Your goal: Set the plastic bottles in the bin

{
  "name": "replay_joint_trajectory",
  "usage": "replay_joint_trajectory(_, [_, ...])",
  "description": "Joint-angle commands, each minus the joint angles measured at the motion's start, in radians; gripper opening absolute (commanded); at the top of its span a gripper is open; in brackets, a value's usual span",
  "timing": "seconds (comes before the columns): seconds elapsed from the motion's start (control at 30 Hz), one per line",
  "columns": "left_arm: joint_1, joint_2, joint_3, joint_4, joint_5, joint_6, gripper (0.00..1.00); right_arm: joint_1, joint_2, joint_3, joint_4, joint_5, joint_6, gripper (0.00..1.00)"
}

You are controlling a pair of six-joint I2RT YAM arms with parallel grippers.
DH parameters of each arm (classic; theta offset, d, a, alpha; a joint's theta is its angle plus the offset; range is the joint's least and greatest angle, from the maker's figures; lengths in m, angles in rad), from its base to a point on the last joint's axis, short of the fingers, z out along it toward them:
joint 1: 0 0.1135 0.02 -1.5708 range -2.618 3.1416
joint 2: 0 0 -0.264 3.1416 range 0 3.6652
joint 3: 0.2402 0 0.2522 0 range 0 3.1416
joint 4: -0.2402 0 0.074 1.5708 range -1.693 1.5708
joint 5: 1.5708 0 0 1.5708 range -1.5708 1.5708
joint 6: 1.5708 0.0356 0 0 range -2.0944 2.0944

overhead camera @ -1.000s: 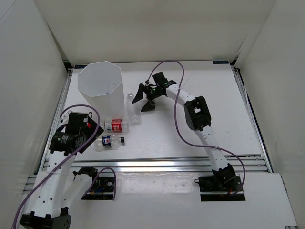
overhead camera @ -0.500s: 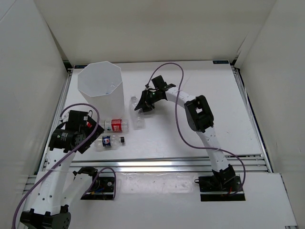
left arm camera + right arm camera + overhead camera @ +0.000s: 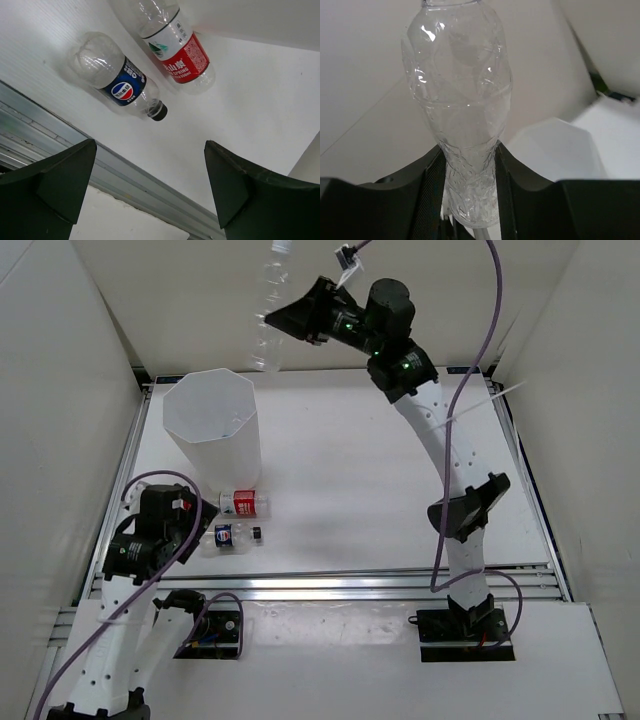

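Observation:
My right gripper [image 3: 290, 318] is shut on an unlabelled clear plastic bottle [image 3: 268, 310], held high in the air just behind and right of the bin's mouth. In the right wrist view that bottle [image 3: 457, 100] stands pinched at its narrow part between the black pads of the right gripper [image 3: 470, 170]. The bin [image 3: 212, 430], tall, translucent white and faceted, stands at the back left. In front of it lie a red-labelled bottle [image 3: 243, 503] [image 3: 175, 50] and a blue-labelled bottle with a black cap [image 3: 225, 536] [image 3: 117, 85]. My left gripper [image 3: 150, 145] hovers open over the table near them, holding nothing.
An aluminium rail [image 3: 350, 585] runs along the table's near edge, just below the left gripper. White enclosure walls [image 3: 60, 390] close in the left, back and right sides. Purple cables [image 3: 490, 300] loop off both arms.
The right gripper shut on the clear bottle beside the bin and lifted it high, up and back above the bin's rim. The left arm has barely moved.

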Motion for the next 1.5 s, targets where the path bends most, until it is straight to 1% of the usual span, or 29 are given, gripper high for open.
replay_joint_trajectory(0.0, [-0.006,0.049,0.09,-0.009,0.047,0.062,1.0,0.106,0.115,-0.004,0.186,0.078,-0.052,0.2])
replay_joint_trajectory(0.1, [-0.006,0.118,0.185,-0.095,0.037,0.128,1.0,0.163,0.21,0.022,0.267,0.159,-0.185,0.24])
replay_joint_trajectory(0.17, [-0.006,0.141,0.196,-0.119,0.037,0.139,1.0,0.207,0.219,0.032,0.281,0.228,-0.293,0.32])
replay_joint_trajectory(0.2, [-0.006,0.15,0.196,-0.13,0.037,0.113,1.0,0.217,0.23,0.023,0.307,0.242,-0.372,0.45])
replay_joint_trajectory(0.23, [-0.006,0.15,0.196,-0.13,0.049,0.099,1.0,0.217,0.244,0.022,0.307,0.242,-0.397,0.56])
replay_joint_trajectory(0.27, [-0.006,0.15,0.182,-0.13,0.067,0.099,1.0,0.217,0.244,0.045,0.281,0.227,-0.42,0.81])
replay_joint_trajectory(0.3, [-0.006,0.15,0.169,-0.101,0.084,0.09,1.0,0.217,0.226,0.077,0.242,0.243,-0.449,1.0])
replay_joint_trajectory(0.33, [-0.006,0.134,0.138,-0.081,0.107,0.09,1.0,0.217,0.186,0.078,0.146,0.268,-0.494,1.0])
replay_joint_trajectory(0.37, [-0.006,0.124,0.123,-0.063,0.107,0.076,1.0,0.217,0.128,0.049,0.114,0.3,-0.503,1.0])
replay_joint_trajectory(0.4, [-0.006,0.124,0.109,-0.043,0.116,0.047,1.0,0.217,-0.031,-0.009,0.114,0.332,-0.503,1.0])
replay_joint_trajectory(0.43, [-0.006,0.111,0.087,-0.009,0.116,0.026,1.0,0.217,-0.179,-0.157,0.152,0.386,-0.503,1.0])
replay_joint_trajectory(0.47, [-0.006,0.111,0.077,0.006,0.116,0.004,1.0,0.217,-0.181,-0.212,0.18,0.403,-0.503,1.0])
replay_joint_trajectory(0.5, [-0.006,0.111,0.067,0.023,0.116,-0.046,1.0,0.217,-0.264,-0.232,0.189,0.412,-0.503,1.0])
replay_joint_trajectory(0.53, [-0.006,0.111,0.058,0.039,0.106,-0.075,1.0,0.217,-0.28,-0.219,0.148,0.412,-0.503,1.0])
replay_joint_trajectory(0.57, [-0.006,0.111,0.031,0.074,0.106,-0.103,1.0,0.217,-0.281,-0.132,0.108,0.412,-0.519,1.0])
replay_joint_trajectory(0.63, [-0.006,0.121,-0.011,0.12,0.106,-0.204,1.0,0.207,-0.264,-0.042,0.019,0.423,-0.542,1.0])
replay_joint_trajectory(0.67, [-0.006,0.121,-0.034,0.134,0.086,-0.255,1.0,0.207,-0.29,-0.042,-0.022,0.423,-0.552,1.0])
replay_joint_trajectory(0.7, [-0.006,0.121,-0.078,0.144,0.072,-0.305,1.0,0.207,-0.325,-0.145,-0.023,0.423,-0.552,1.0])
replay_joint_trajectory(0.73, [-0.006,0.132,-0.1,0.145,0.06,-0.397,1.0,0.195,-0.354,-0.189,-0.023,0.423,-0.552,1.0])
replay_joint_trajectory(0.8, [-0.006,0.132,-0.152,0.163,0.037,-0.453,1.0,0.183,-0.371,-0.16,-0.148,0.423,-0.532,1.0])
replay_joint_trajectory(0.83, [-0.006,0.132,-0.164,0.177,0.027,-0.485,1.0,0.166,-0.353,-0.077,-0.208,0.423,-0.523,1.0])
replay_joint_trajectory(0.87, [-0.006,0.132,-0.175,0.177,0.027,-0.505,1.0,0.154,-0.353,-0.061,-0.292,0.423,-0.523,1.0])
replay_joint_trajectory(0.97, [-0.006,0.143,-0.218,0.193,-0.009,-0.543,1.0,0.12,-0.434,-0.173,-0.317,0.408,-0.504,1.0])
replay_joint_trajectory(1.1, [-0.006,0.181,-0.266,0.31,-0.08,-0.53,1.0,0.102,-0.455,-0.153,-0.427,0.372,-0.482,1.0])
replay_joint_trajectory(1.17, [-0.006,0.241,-0.289,0.336,-0.08,-0.521,1.0,0.102,-0.48,-0.152,-0.461,0.36,-0.508,1.0])
replay_joint_trajectory(1.23, [-0.006,0.29,-0.298,0.336,-0.066,-0.521,1.0,0.102,-0.53,-0.224,-0.472,0.377,-0.517,1.0])
replay_joint_trajectory(1.33, [-0.006,0.357,-0.321,0.352,-0.057,-0.521,1.0,0.102,-0.563,-0.251,-0.51,0.397,-0.526,1.0])
replay_joint_trajectory(1.4, [-0.006,0.37,-0.33,0.373,-0.057,-0.521,0.93,0.102,-0.583,-0.238,-0.558,0.406,-0.551,1.0])
replay_joint_trajectory(1.47, [-0.006,0.37,-0.365,0.391,-0.031,-0.531,0.82,0.102,-0.616,-0.311,-0.558,0.421,-0.551,1.0])
